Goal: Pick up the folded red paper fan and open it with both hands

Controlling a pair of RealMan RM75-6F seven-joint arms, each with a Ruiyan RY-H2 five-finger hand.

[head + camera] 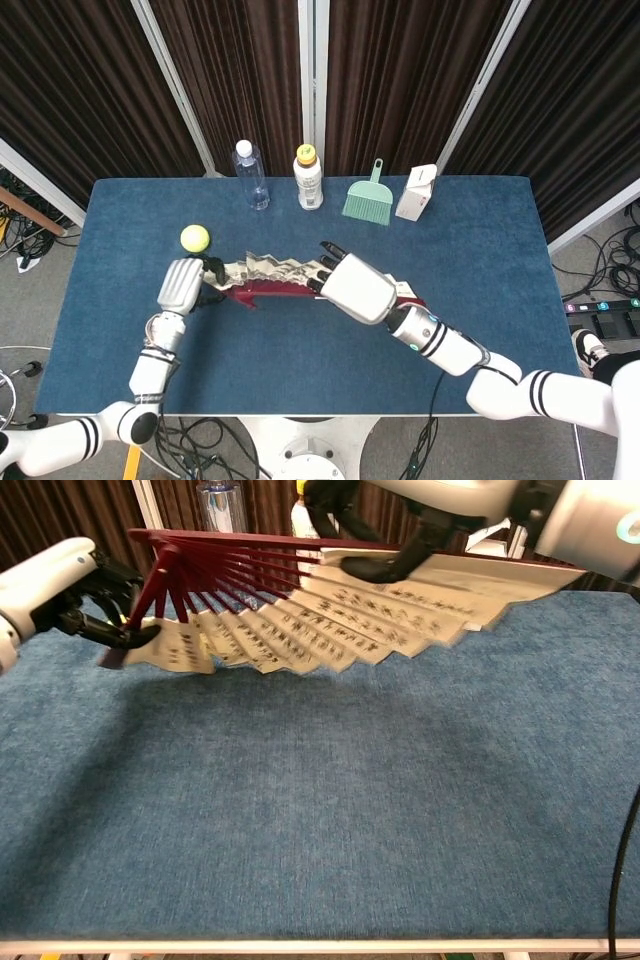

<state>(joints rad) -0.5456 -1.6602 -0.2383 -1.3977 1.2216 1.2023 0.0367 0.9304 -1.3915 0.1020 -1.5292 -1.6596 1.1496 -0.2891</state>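
Observation:
The red paper fan (330, 610) is spread wide above the blue table (320, 810), its dark red ribs fanning from a pivot at upper left and its cream printed paper pleated along the lower edge. In the head view the fan (270, 275) shows as a thin pleated strip between both hands. My left hand (70, 590) pinches the left end rib away from the pivot; in the head view that left hand (180, 285) sits at the fan's left end. My right hand (420, 520) grips the top right rib, and the right hand (355, 288) covers the fan's right end in the head view.
Along the table's far edge stand a clear water bottle (250, 176), a white bottle with a yellow cap (309, 178), a green hand brush (369, 196) and a small white carton (415, 192). A yellow-green ball (194, 237) lies at the far left.

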